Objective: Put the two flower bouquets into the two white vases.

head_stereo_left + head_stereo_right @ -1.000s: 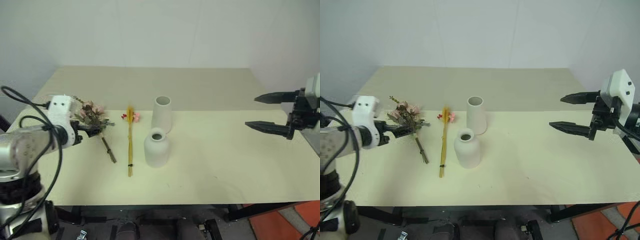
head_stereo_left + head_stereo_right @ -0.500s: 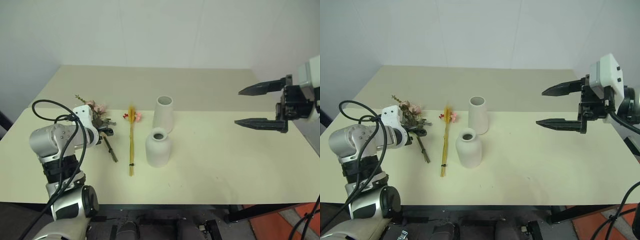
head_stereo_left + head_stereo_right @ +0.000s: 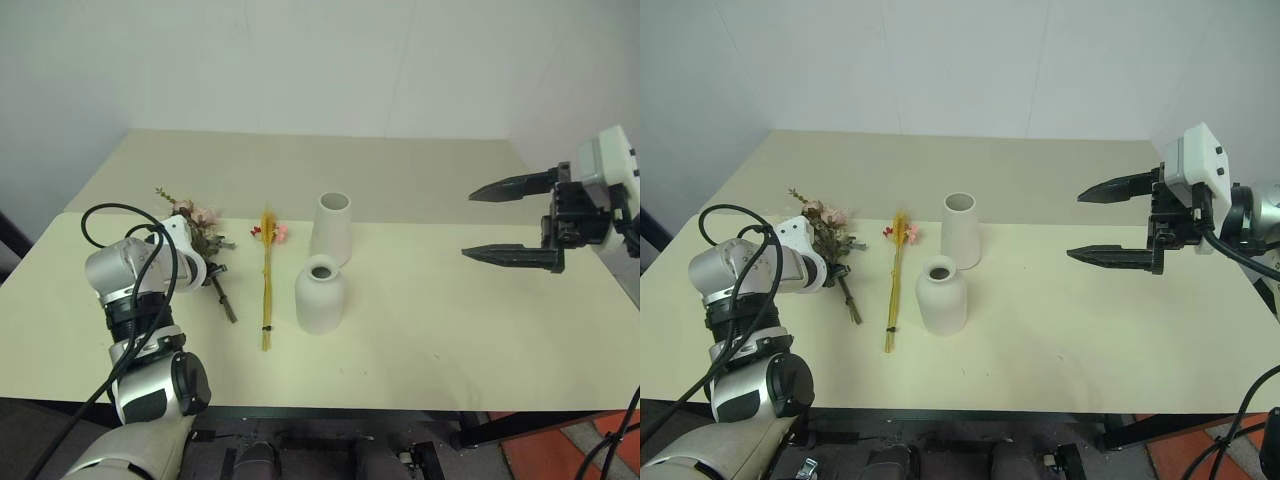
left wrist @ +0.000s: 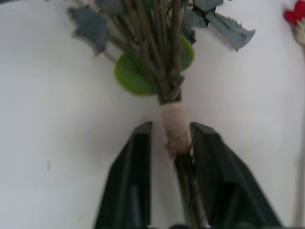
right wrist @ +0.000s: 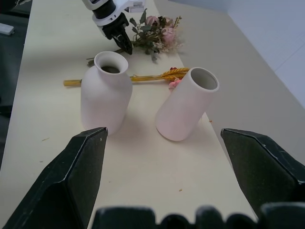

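At the left side of the pale yellow surface (image 3: 450, 330), the left hand (image 4: 167, 143) is down on the rose bouquet (image 3: 200, 228), its two black fingers (image 4: 136, 162) closing on the wrapped band of the brown stem just below the leaves. Bouquet lies flat on the surface, pink blooms pointing toward the far edge, stem end toward the near edge.

Just right of it, apart from it: the slim yellow grass bundle (image 3: 265, 280), also lying flat, lengthwise front to back, small red and pink blossoms at its far end. Nothing touches it.

Next right, the two white vases, both upright, close together. The short rounded vase (image 3: 319, 294) with a narrow neck stands nearer, just beside the grass bundle. The taller tapered vase (image 3: 331, 228) stands behind it, a little to the right. Both mouths show empty in the right wrist view.

Far right, the right hand (image 3: 1108, 222) hangs above the surface, well apart from the vases, fingers spread wide, grasping nothing, tips pointing left toward the vases.
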